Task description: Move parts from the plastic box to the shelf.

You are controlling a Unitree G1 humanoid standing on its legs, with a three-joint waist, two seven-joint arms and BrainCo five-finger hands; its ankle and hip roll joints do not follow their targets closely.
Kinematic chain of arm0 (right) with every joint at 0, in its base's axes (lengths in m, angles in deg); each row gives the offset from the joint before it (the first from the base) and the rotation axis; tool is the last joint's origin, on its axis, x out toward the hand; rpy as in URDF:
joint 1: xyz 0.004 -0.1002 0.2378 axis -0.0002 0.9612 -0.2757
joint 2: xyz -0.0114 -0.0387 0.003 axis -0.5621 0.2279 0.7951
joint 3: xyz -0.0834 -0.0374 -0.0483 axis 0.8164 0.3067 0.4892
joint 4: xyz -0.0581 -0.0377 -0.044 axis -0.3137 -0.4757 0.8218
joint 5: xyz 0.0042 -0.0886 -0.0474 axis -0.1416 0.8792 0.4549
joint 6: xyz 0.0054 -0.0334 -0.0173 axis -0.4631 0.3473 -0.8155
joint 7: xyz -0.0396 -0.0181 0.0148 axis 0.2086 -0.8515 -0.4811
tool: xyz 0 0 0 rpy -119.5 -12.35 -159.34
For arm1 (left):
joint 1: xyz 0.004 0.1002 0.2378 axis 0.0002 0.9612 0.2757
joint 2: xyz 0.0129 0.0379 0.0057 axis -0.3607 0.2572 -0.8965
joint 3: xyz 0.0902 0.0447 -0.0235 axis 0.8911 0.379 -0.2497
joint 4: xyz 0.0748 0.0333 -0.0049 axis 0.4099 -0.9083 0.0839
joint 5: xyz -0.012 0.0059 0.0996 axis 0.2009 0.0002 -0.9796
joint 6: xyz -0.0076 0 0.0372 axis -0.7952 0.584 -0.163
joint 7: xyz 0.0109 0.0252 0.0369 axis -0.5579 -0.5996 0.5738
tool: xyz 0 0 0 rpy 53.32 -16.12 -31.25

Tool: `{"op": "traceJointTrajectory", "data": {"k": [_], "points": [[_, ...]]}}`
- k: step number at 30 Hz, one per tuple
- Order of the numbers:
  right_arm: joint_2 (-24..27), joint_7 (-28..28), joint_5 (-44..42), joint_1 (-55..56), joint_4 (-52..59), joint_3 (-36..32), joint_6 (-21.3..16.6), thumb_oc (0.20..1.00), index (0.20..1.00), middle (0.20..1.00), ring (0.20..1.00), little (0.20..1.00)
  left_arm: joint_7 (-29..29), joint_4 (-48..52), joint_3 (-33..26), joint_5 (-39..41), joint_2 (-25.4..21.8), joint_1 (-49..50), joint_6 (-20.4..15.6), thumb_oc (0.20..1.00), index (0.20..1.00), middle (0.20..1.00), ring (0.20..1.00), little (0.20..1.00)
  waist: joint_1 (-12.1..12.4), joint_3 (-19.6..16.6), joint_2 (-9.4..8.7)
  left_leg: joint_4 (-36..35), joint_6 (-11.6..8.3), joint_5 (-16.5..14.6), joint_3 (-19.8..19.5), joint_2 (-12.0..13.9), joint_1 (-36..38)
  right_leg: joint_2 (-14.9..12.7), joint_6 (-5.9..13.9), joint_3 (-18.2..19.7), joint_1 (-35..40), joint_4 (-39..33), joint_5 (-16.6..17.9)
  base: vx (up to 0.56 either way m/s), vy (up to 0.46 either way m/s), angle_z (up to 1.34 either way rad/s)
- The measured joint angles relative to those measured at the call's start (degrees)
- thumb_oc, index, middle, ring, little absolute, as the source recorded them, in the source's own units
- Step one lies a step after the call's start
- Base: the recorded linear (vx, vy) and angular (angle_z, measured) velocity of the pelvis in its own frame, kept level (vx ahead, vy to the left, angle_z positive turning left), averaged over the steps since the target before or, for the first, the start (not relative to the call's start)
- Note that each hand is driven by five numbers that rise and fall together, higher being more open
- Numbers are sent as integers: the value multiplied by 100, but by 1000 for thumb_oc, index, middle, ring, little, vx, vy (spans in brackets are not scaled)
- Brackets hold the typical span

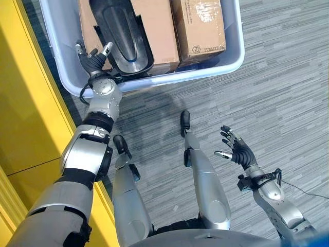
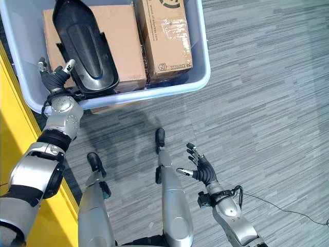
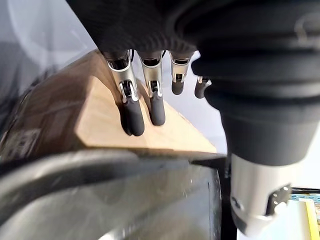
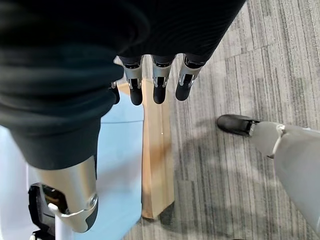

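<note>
Inside the plastic box [image 1: 226,64], the left hand [image 1: 93,60] reaches with fingers spread beside the black part [image 1: 121,33], which lies on cardboard boxes [image 2: 164,36]. The left wrist view brings its straight fingers [image 3: 131,107] close over a carton. The right hand [image 1: 237,149] hangs spread above the floor [image 1: 288,87].

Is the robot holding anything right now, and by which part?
Nothing is held. Left hand reaches open beside the black plastic part; right hand hangs open above the floor.

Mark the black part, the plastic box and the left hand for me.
black part [image 2: 85,43], right eye view, middle of its glossy shell.
plastic box [image 2: 203,69], right eye view, its right rim.
left hand [image 1: 95,62], left eye view, dark palm cover.
</note>
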Motion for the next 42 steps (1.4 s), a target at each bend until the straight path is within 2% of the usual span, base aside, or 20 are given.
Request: {"op": "traceJointTrajectory", "data": {"k": [9, 22, 28, 29, 30, 42], "points": [[-1, 112, -126, 0, 2, -2, 0, 1000, 1000, 1000, 1000, 1000, -53, -413, 363, -301, -193, -499, 447, 1000, 1000, 1000, 1000, 1000, -119, -14, -24, 236, -6, -122, -27, 19, -197, -3, 12, 11, -102, 37, -10, 0, 1, 0], [-2, 209, -152, 1, -1, -1, 0, 1000, 1000, 1000, 1000, 1000, -1, -457, 619, -773, -198, -585, 531, 1000, 1000, 1000, 1000, 1000, -172, -22, -38, 234, -3, -145, 83, 8, -201, -3, 25, 124, -223, 100, -21, -1, -2, -2], [-2, 218, -152, 1, -2, -5, -1, 1000, 1000, 1000, 1000, 1000, 1, -825, 680, -942, -182, -797, 620, 1000, 1000, 1000, 1000, 1000, -181, -27, -44, 237, -4, -146, 117, 7, -202, -3, 26, 160, -261, 119, -23, 0, -2, -1], [-2, 219, -152, 1, -2, -4, -1, 1000, 1000, 1000, 1000, 1000, 1, -852, 678, -938, -183, -825, 622, 755, 755, 755, 755, 755, -178, -31, -47, 237, -4, -146, 136, 7, -207, -3, 29, 180, -294, 139, -30, 0, -6, -5], [-2, 218, -152, 1, -2, -4, 0, 1000, 1000, 1000, 1000, 1000, 6, -859, 678, -938, -187, -837, 626, 200, 200, 200, 200, 200, -173, -37, -51, 238, -4, -146, 153, 6, -215, -3, 29, 199, -324, 152, -30, -2, -4, -8], [-1, 299, -157, 234, 6, -42, 4, 1000, 1000, 1000, 1000, 1000, 17, -1081, 672, -1193, -303, -985, 798, 200, 200, 200, 200, 200, -177, -62, -38, 412, 17, -201, 182, 17, -366, 2, 33, 285, -485, 262, -26, 0, -2, -1]]}}
